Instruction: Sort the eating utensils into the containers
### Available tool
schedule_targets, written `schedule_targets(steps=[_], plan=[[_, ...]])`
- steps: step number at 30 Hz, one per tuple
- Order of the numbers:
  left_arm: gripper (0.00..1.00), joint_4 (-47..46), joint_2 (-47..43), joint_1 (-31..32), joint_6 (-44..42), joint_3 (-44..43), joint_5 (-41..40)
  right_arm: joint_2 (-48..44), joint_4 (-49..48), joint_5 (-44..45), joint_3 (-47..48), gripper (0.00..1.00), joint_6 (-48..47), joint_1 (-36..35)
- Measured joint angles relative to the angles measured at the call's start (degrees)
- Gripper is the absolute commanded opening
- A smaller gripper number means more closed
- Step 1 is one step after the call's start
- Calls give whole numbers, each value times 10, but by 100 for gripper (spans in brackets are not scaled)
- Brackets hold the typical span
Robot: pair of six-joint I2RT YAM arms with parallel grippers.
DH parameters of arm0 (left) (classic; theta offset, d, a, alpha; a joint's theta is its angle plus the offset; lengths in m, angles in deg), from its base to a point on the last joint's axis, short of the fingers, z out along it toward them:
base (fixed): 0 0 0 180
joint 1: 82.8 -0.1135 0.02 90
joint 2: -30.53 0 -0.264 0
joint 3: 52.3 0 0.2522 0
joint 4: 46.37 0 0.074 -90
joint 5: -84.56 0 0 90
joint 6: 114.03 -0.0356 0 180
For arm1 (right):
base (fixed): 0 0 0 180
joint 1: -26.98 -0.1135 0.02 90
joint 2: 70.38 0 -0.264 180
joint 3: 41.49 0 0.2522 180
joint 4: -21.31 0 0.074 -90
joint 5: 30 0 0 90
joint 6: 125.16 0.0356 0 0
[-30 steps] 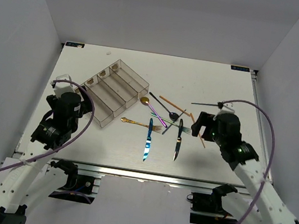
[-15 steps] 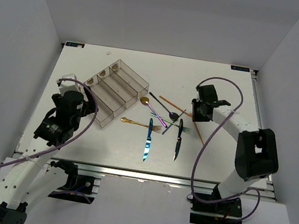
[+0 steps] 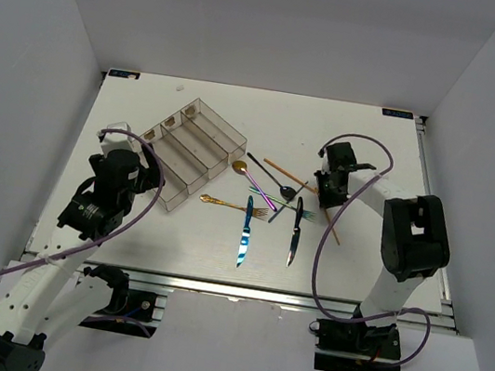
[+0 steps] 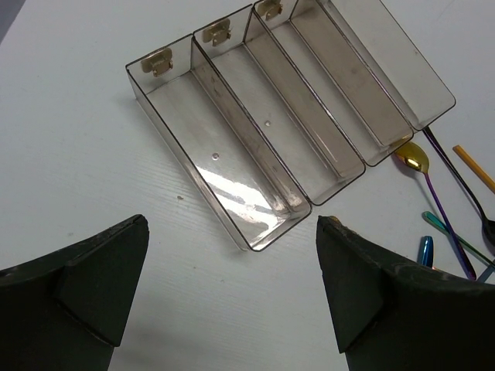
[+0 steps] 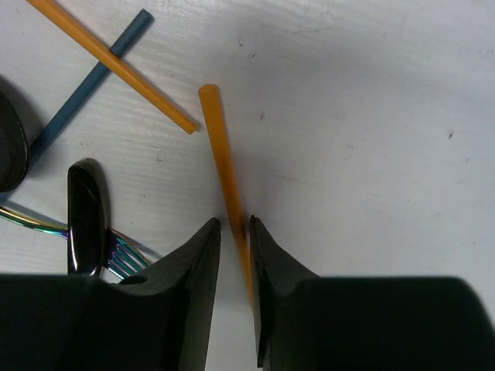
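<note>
The utensils lie scattered mid-table: a gold spoon [image 3: 239, 165], gold fork [image 3: 221, 202], blue knife [image 3: 245, 232], black knife [image 3: 295, 235] and black spoon [image 3: 272, 178]. My right gripper [image 3: 328, 198] [image 5: 234, 222] is down on the table astride an orange chopstick [image 5: 220, 147] [image 3: 335, 233]. Its jaws stand narrow, with a thin gap left on either side of the stick. A second orange chopstick [image 5: 116, 66] crosses a blue one [image 5: 89, 81]. The clear four-compartment tray [image 3: 160, 192] [image 4: 267, 239] holds nothing. My left gripper [image 3: 141, 173] [image 4: 232, 222] hovers open at its near end.
A black handle end [image 5: 85, 216] and rainbow fork tines [image 5: 124, 251] lie just left of my right fingers. The gold spoon's bowl [image 4: 412, 157] rests against the tray's right-hand end. White walls enclose the table on three sides.
My right gripper has dropped onto the orange chopstick and narrowed from wide open to a slim gap around it. The left arm has barely shifted and stays open.
</note>
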Motion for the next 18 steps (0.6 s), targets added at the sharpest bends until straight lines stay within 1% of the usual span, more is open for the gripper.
schedule_targets(steps=[1, 3, 4, 6, 7, 9, 15, 18], plan=[[98, 0, 0, 0, 0, 0, 1, 3, 0, -2, 4, 21, -2, 3], [98, 0, 0, 0, 0, 0, 2, 8, 0, -4, 10, 17, -4, 6], [98, 0, 0, 0, 0, 0, 2, 10, 0, -5, 12, 13, -5, 8], [98, 0, 0, 0, 0, 0, 3, 10, 3, -3, 12, 11, -5, 15], [98, 0, 0, 0, 0, 0, 3, 10, 4, -3, 12, 5, -4, 19], [98, 0, 0, 0, 0, 0, 4, 9, 8, 0, 12, 1, -3, 25], [98, 0, -6, 0, 0, 0, 8, -3, 34, 15, 11, 0, 0, 30], [98, -1, -14, 0, 2, 0, 28, -43, 56, 13, 10, 0, 10, 29]])
